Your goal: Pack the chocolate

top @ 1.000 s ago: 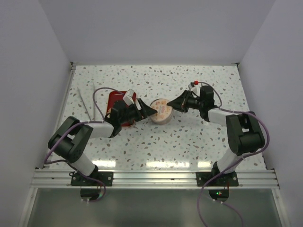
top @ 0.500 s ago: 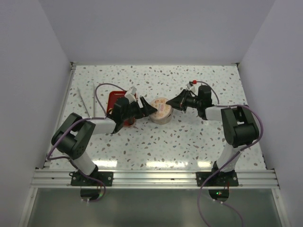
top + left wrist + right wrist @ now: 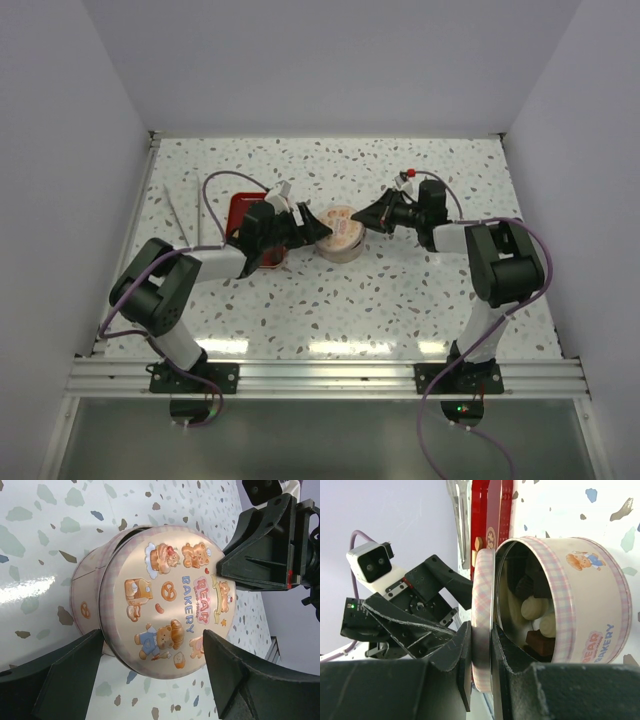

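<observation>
The round tin [image 3: 582, 595] with pink check and bear pictures stands mid-table [image 3: 340, 238]. Inside it lie pieces of chocolate [image 3: 536, 608], cream-white and dark brown. The tin's lid [image 3: 482, 605], printed "Bear Bakery" [image 3: 167, 597], hangs tilted just above the tin's mouth. My right gripper [image 3: 481, 647] is shut on the lid's rim and comes in from the right [image 3: 364, 218]. My left gripper [image 3: 152, 652] stands open at the tin's left side [image 3: 318, 231]. Its jaws flank the near edge of the lid and tin without touching them.
A red rectangular tray [image 3: 243, 212] lies left of the tin, behind my left wrist, and shows on edge in the right wrist view [image 3: 481, 510]. White tongs [image 3: 186, 215] lie further left. Walls close in the table on three sides.
My left gripper has slid a little further toward the tin. The right arm's elbow has swung away from the near edge, while its gripper keeps its hold on the lid over the tin.
</observation>
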